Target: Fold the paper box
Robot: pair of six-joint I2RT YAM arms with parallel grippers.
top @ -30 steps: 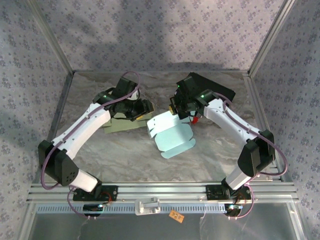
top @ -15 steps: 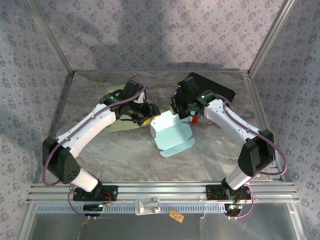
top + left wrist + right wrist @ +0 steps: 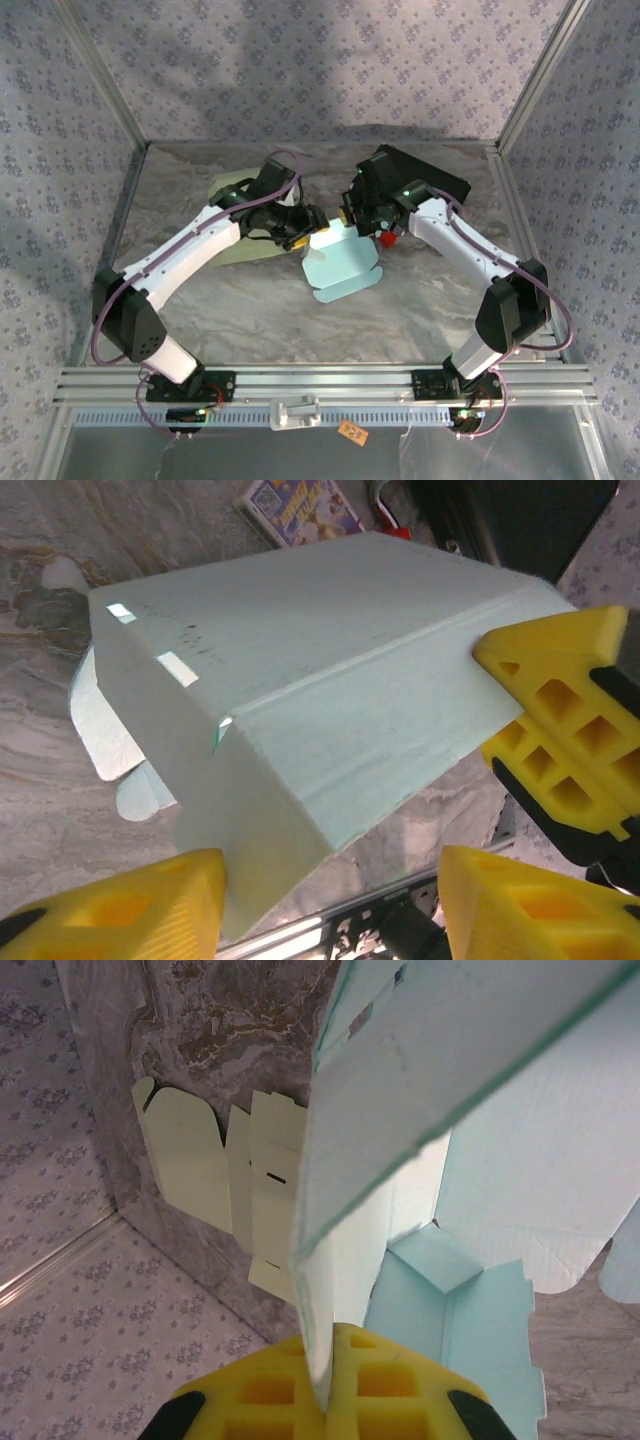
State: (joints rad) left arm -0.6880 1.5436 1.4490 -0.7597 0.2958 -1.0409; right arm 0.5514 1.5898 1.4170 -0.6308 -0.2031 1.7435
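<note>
Paper box at mid-table, partly erected, with one panel raised off the marbled table.

The right gripper is closed on the raised panel. In the right wrist view the panel's edge sits pinched between the yellow pads. The left gripper stands parted and holds nothing. In the left wrist view its two fingertips flank the near creased corner of the box, one tip just beside the short side wall. Whether that tip touches the card cannot be told.

The step in hand appears to be bringing the left fingers onto the side wall so it can be turned in. To do it well, the right grip should hold the panel steady as an anchor. The left fingers should meet the card close to the crease, not mid-panel, so the wall hinges instead of buckling.

A pale green flat blank lies on the table behind the left gripper, apart from the box.
</note>
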